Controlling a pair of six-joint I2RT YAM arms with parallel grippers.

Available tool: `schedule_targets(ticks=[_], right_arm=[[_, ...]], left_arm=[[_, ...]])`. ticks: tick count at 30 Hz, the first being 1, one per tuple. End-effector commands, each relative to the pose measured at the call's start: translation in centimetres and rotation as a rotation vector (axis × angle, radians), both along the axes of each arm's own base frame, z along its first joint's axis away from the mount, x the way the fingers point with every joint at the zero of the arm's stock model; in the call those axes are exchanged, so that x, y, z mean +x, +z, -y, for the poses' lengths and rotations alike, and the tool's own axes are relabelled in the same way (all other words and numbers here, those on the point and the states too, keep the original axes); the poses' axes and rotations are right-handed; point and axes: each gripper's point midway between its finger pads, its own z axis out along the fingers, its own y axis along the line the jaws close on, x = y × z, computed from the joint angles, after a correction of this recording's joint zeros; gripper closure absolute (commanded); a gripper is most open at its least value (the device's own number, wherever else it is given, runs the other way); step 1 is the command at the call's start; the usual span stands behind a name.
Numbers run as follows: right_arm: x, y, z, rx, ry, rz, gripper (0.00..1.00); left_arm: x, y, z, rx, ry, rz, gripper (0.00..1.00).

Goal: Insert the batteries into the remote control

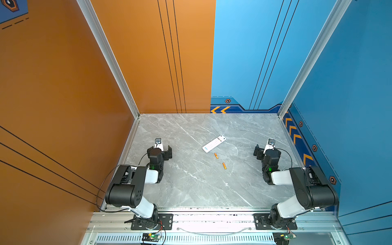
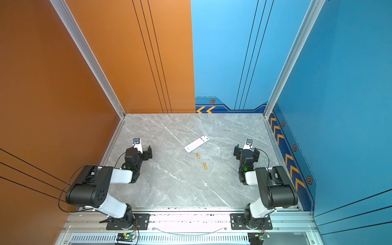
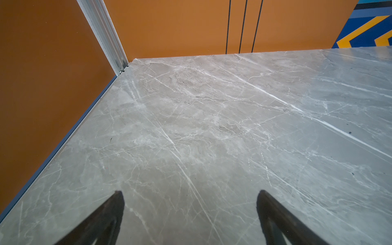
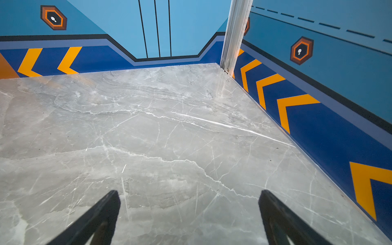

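Grey marble counter (image 1: 191, 186) carries everything, with both arms parked at its sides. Out between the two claws lies the white remote (image 1: 214, 143), buttons up, so its back is hidden. Its long axis runs on a slant: the end with the coloured buttons points away from the arms and toward the right claw's side, the blue-logo end nearer the arms. From the left claw (image 1: 164, 148) the remote lies across and a little ahead; from the right claw (image 1: 262, 149) it lies across the other way. Judging by both top views, the right claw looks slightly nearer. Both claws stand wide open and hold nothing; each wrist view shows only bare marble between its spread fingers (image 3: 110, 214) (image 4: 106, 212).

Just beside the logo end lies the first battery (image 1: 216, 156), not touching it. The second battery (image 1: 224, 165) lies further back toward the arms. Both lie flat and lengthwise, roughly pointing toward the remote.
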Motion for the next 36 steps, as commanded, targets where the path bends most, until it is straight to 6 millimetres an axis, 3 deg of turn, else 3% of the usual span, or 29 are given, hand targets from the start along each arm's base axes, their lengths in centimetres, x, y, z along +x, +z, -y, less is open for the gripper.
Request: schedule_targets(ticks=[1,11,23,30,36], right_arm=[[0.1,0.2,0.1,0.008,-0.018,0.009,0.0],[-0.2,1.6,-0.3,0.007,0.007,0.011,0.0],[-0.6,5.5,-2.1,-0.026,0.015,-0.047,0.0],[-2.7,7.9,-2.4,0.099,-0.074,-0.066,0.0],[-4.6,7.6,-6.8,0.24,0.059,-0.1,0.0]], left_arm=[[0.2,0.2,-0.1,-0.017,-0.016,0.006,0.02],[0.1,0.9,0.0,-0.032,-0.031,0.003,0.02],[-1.3,3.3,0.7,-0.023,0.0,-0.085,0.02],[-2.7,7.0,2.5,-0.01,0.038,-0.122,0.02],[-3.2,9.2,6.6,-0.08,-0.053,-0.213,0.02]])
